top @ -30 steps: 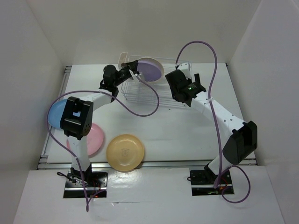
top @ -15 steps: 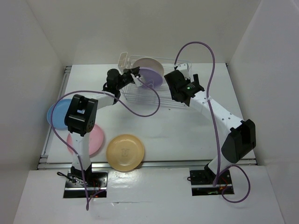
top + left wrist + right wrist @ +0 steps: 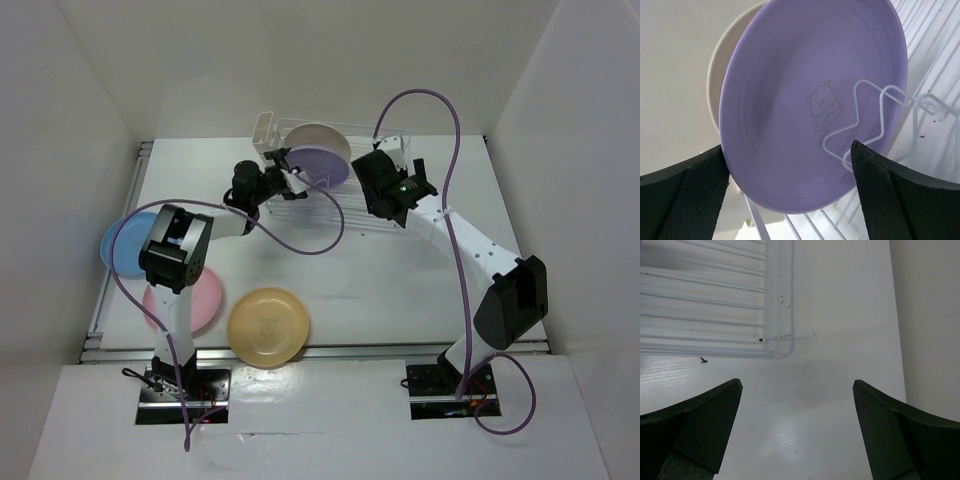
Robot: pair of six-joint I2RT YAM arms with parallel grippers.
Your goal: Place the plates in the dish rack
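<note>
Two of the five plates stand upright in the rectangular white wire dish rack [image 3: 300, 203], the round matte purple plate [image 3: 790, 90] in front of the cream plate [image 3: 715, 80]. We see the left gripper [image 3: 786, 150] spread wide before the purple plate, gripping nothing, and the right gripper [image 3: 796, 385] equally wide and empty above the white table [image 3: 380, 280] by the rack's corner. The light blue plate [image 3: 120, 245], pink plate [image 3: 205, 300] and yellow-orange plate [image 3: 268, 325] lie flat near the left arm.

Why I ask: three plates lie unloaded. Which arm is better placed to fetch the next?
Likely left. The light blue plate, pink plate and yellow-orange plate all lie near its base, and the left gripper is open. The right gripper hovers by the dish rack's right end.
</note>
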